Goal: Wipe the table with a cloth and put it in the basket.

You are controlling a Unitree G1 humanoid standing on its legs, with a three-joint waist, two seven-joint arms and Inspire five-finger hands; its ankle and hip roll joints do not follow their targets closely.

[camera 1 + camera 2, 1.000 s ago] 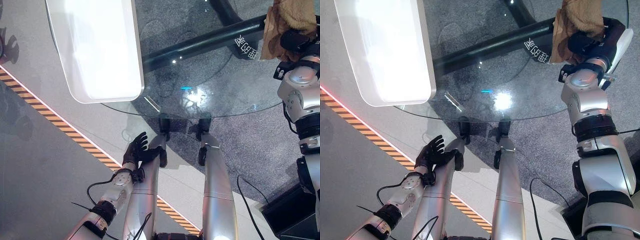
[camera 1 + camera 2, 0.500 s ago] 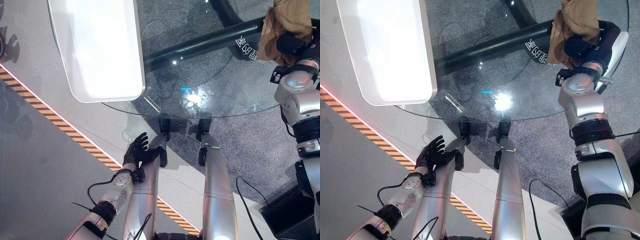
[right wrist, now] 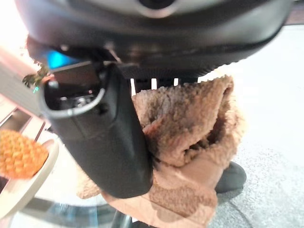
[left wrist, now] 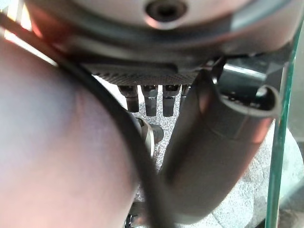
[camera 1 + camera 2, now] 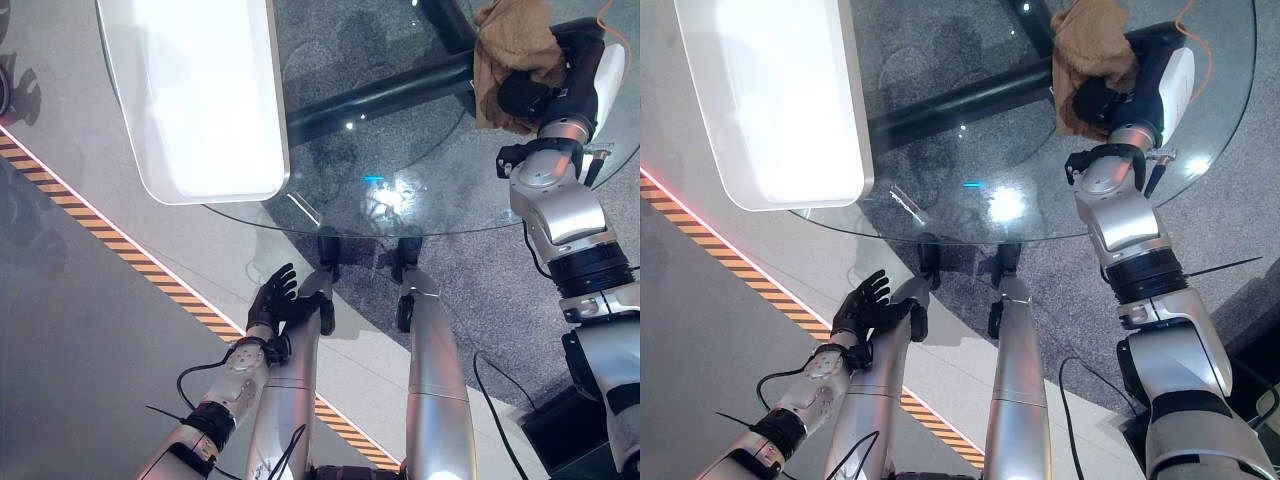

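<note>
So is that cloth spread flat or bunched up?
Bunched up: the cloth sits crumpled in folds inside the right hand, over the glass table.

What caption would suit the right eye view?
Right hand wipes the glass table with a brown cloth; left hand hangs below.

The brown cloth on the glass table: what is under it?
The brown cloth lies on the glass table, gripped by the right hand. A dark table beam runs towards it beneath the glass; whatever lies directly under the cloth is covered.
</note>
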